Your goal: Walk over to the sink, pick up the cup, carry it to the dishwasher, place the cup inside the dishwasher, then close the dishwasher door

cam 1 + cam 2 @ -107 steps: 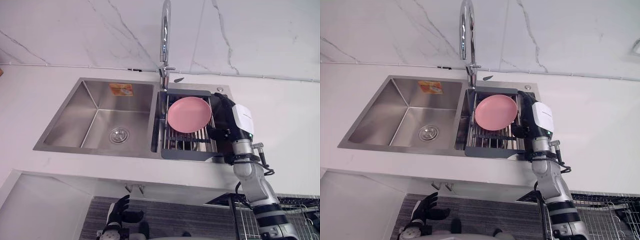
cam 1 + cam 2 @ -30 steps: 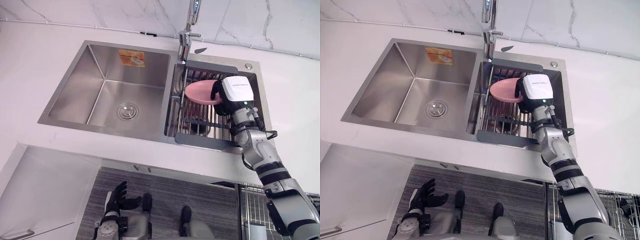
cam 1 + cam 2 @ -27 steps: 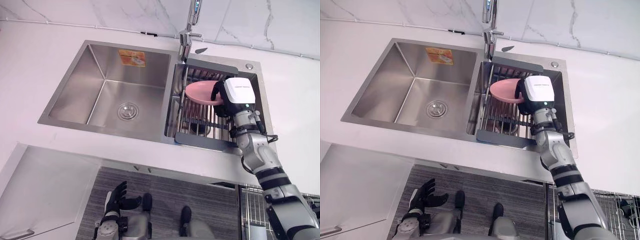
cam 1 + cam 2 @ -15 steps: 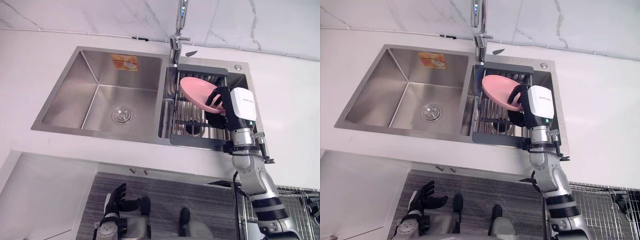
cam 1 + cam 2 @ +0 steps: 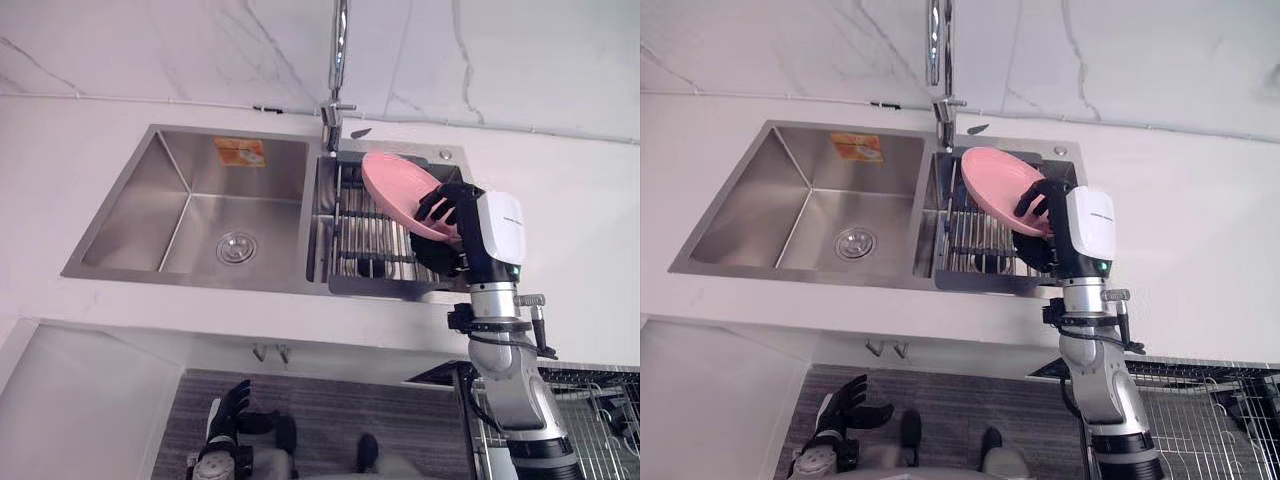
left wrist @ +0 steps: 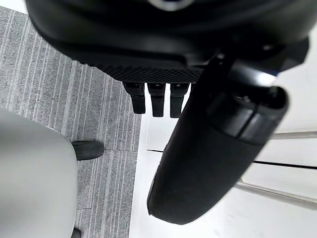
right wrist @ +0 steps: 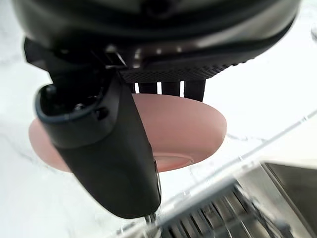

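Here, the right hand [image 5: 446, 216] grips a round, smooth pink plate [image 5: 395, 190] by its rim, tilted above the dish rack [image 5: 365, 235]. The left hand [image 5: 232, 405] hangs open down low.

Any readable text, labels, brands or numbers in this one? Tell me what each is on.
Nothing can be read here.
Sticker on the back wall of the sink: orange and yellow label, print too small to read.
White cover on the right hand: any print too faint to read.
Pink plate in that hand: no print visible.
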`<state>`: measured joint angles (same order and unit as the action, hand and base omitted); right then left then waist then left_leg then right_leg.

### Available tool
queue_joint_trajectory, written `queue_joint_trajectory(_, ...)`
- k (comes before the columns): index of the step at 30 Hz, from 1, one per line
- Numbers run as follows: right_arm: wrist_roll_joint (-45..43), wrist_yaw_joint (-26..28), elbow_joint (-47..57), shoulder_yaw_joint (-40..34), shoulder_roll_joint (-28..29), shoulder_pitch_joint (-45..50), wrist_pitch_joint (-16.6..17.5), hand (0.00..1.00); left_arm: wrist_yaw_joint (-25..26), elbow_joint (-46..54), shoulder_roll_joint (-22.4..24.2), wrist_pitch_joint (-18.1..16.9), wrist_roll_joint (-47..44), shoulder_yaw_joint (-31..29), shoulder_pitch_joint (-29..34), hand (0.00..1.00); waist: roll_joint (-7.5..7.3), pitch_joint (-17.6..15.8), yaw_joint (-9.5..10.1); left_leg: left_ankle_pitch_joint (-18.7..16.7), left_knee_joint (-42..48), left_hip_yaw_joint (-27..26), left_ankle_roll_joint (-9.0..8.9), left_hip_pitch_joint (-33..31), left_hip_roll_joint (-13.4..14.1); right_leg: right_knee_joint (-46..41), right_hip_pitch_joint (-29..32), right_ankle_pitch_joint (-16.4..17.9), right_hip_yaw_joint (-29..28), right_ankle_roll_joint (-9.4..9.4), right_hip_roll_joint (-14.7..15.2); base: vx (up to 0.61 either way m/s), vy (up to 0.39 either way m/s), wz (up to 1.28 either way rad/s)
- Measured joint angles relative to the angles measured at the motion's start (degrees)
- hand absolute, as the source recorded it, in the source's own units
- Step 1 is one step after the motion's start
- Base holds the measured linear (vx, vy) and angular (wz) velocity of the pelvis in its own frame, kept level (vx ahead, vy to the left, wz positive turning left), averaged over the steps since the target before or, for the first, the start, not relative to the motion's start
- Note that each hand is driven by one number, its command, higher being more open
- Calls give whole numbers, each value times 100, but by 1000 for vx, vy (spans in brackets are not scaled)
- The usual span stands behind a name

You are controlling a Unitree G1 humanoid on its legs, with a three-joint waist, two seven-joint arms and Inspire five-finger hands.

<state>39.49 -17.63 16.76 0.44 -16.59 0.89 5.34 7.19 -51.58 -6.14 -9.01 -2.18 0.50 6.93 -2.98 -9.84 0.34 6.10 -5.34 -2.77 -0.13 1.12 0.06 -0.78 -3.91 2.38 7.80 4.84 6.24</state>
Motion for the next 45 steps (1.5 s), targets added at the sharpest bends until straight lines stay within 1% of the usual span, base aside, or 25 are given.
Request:
queue_joint_trajectory(7, -11, -95, 389, -185, 362, 379, 47, 30, 1, -59, -2, 5, 7, 2, -1, 90, -8, 53, -63, -28, 28, -56, -43, 75, 69, -1, -47, -24, -60, -42, -58, -32, -12, -4)
queue_joint_trajectory(9, -12, -130, 490, -188, 466, 539, 56, 30, -4, -64, 8, 5, 15, 0, -2, 90, -19, 56, -103, -79, 221, -20, -62, -59, 84, -29, -19, -29, -22, -50, -72, -64, -23, 10)
queue_joint_trajectory(11, -86, -220, 744, -258, 555, 701, 56, 30, 5, -74, 22, 9, 7, -12, -69, 90, 16, 9, -137, -402, 1036, 91, -86, -532, 125, -44, 18, -54, 103, -89, -106, -67, -18, 26)
queue_joint_trajectory(13, -203, -287, 907, -252, 553, 685, 57, 30, 2, -114, 59, 20, 7, -7, -154, 90, 93, -43, -118, -672, 1581, 118, -104, -763, 209, -103, 25, -57, 102, -112, -175, -76, -5, 2)
queue_joint_trajectory(16, -221, -406, 1079, -242, 545, 619, 109, 30, 2, -109, 64, 24, 7, 53, -185, 90, 154, -100, -117, -910, 1917, 121, -217, -869, 285, -278, 177, 4, -62, -162, -223, -123, 17, -29)
queue_joint_trajectory(17, -223, -434, 1112, -243, 500, 586, 135, 30, 5, -82, 44, 23, 0, 64, -190, 90, 169, -116, -111, -1048, 2320, 333, -179, -995, 237, -365, 308, 66, -197, -224, -227, -65, 61, -72)
queue_joint_trajectory(18, -225, -432, 1109, -237, 403, 539, 140, 30, 23, -75, 94, 23, 0, 78, -182, 90, 267, -128, -107, -1393, 2774, 748, -215, -1114, 208, -440, 429, 82, -434, -164, -336, -49, 75, -86)
queue_joint_trajectory(19, -225, -435, 1107, -241, 367, 538, 146, 30, 25, -80, 109, 25, 4, 111, -173, 90, 348, -124, -116, -1595, 2779, 830, -257, -1094, 211, -438, 448, 71, -543, -146, -382, -43, 117, -93)
queue_joint_trajectory(21, -224, -436, 1120, -262, 364, 631, 151, 30, 12, -96, 69, 12, 4, 204, -174, 90, 300, -140, -185, -1630, 2720, 623, -229, -1053, 166, -440, 534, 22, -836, -97, -318, -31, 134, -69)
queue_joint_trajectory(23, -216, -433, 1114, -317, 322, 642, 139, 30, 25, -93, 67, 4, -16, 212, -180, 90, 281, -162, -250, -1681, 2755, 196, -105, -1072, 150, -548, 807, -93, -1270, -41, -265, -29, 179, -85)
queue_joint_trajectory(24, -208, -431, 1111, -320, 321, 638, 123, 30, 38, -90, 70, 4, -18, 210, -178, 90, 283, -163, -247, -1700, 2771, 69, -78, -1069, 153, -548, 856, -125, -1401, -11, -273, -15, 171, -105)
queue_joint_trajectory(26, -150, -418, 1014, -313, 317, 489, 40, 30, 79, -37, 65, -18, -45, 203, -156, 90, 269, -169, -194, -1761, 2847, -504, 49, -1059, 210, -532, 1090, -355, -1923, 149, -313, -5, 125, -126)
queue_joint_trajectory(27, -128, -416, 938, -310, 317, 405, 24, 30, 100, -37, 66, -21, -71, 199, -155, 90, 269, -169, -192, -1793, 2869, -617, 88, -1049, 239, -521, 1150, -414, -1945, 145, -316, -19, 125, -141)
queue_joint_trajectory(28, -99, -413, 759, -310, 315, 255, -20, 30, 129, -50, 75, -20, -126, 154, -154, 90, 269, -172, -158, -1832, 2882, -886, 145, -997, 313, -519, 1234, -528, -1705, 40, -283, -37, 128, -140)
queue_joint_trajectory(29, -84, -413, 596, -311, 313, 150, -90, 30, 132, -58, 93, -19, -149, 76, -150, 90, 268, -181, -126, -1818, 2839, -1205, 224, -916, 411, -635, 1285, -482, -1199, -197, -183, -45, 75, -133)
queue_joint_trajectory(30, -57, -409, 538, -311, 308, 120, -133, 30, 137, -61, 98, -19, -174, 62, -151, 90, 269, -201, -117, -1808, 2818, -1324, 243, -858, 445, -885, 1365, -371, -917, -306, -123, -63, 56, -103)
queue_joint_trajectory(31, 67, -401, 422, -310, 311, 123, -180, 30, 132, -105, 86, -15, -229, 55, -146, 90, 259, -210, -134, -1806, 2730, -1491, 250, -695, 482, -1479, 1430, -86, -384, -435, 28, -44, 23, -71)
queue_joint_trajectory(32, 138, -381, 361, -310, 310, 137, -208, 30, 131, -128, 80, -10, -237, 56, -145, 90, 255, -207, -134, -1806, 2650, -1621, 249, -580, 521, -1988, 1401, 186, -56, -462, 134, -62, -5, -62)
queue_joint_trajectory(34, 284, -378, 366, -312, 305, 162, -184, 30, 168, -185, 69, 5, -241, -26, -146, 90, 222, -178, -145, -1813, 2490, -1771, 190, -492, 574, -2346, 1303, 529, 146, -435, 208, -24, -78, -35)
queue_joint_trajectory(36, 364, -357, 364, -328, 296, 230, -159, 30, 178, -195, 18, 48, -240, -129, -165, 90, 100, -109, -137, -1819, 2467, -1789, 79, -535, 523, -1684, 980, 698, 170, -127, 223, 26, -149, -17)
queue_joint_trajectory(37, 398, -338, 294, -359, 258, 278, -168, 30, 175, -256, 33, 80, -244, -165, -146, 90, 175, -75, -142, -1751, 2421, -1635, -14, -545, 564, -1384, 869, 531, 195, -158, 69, 30, -132, -10)
queue_joint_trajectory(38, 404, -337, 273, -400, 261, 333, -184, 30, 179, -260, 67, 114, -251, -197, -131, 90, 216, -51, -132, -1716, 2386, -1537, -15, -541, 566, -1212, 799, 433, 191, -175, -9, 77, -144, -20)
queue_joint_trajectory(39, 405, -338, 266, -487, 277, 456, -214, 30, 191, -263, 90, 156, -360, -256, -103, 90, 284, 7, -118, -1631, 2216, -1474, -78, -475, 608, -797, 638, 212, 154, -216, -151, 102, -97, -28)
queue_joint_trajectory(42, 400, -338, 265, -684, 348, 609, -239, 30, 119, -252, 131, 83, -335, -189, -89, 90, 260, 33, -106, -1518, 1905, -1417, -127, -357, 594, -202, 458, -154, -97, -243, -310, 95, -53, -48)
queue_joint_trajectory(45, 388, -342, 219, -904, 415, 899, -281, 30, 85, -286, 108, 73, -218, -70, -76, 90, 264, 100, -132, -1491, 1764, -1330, -158, -153, 550, -3, 273, -220, -212, -217, -319, 97, 0, -33)
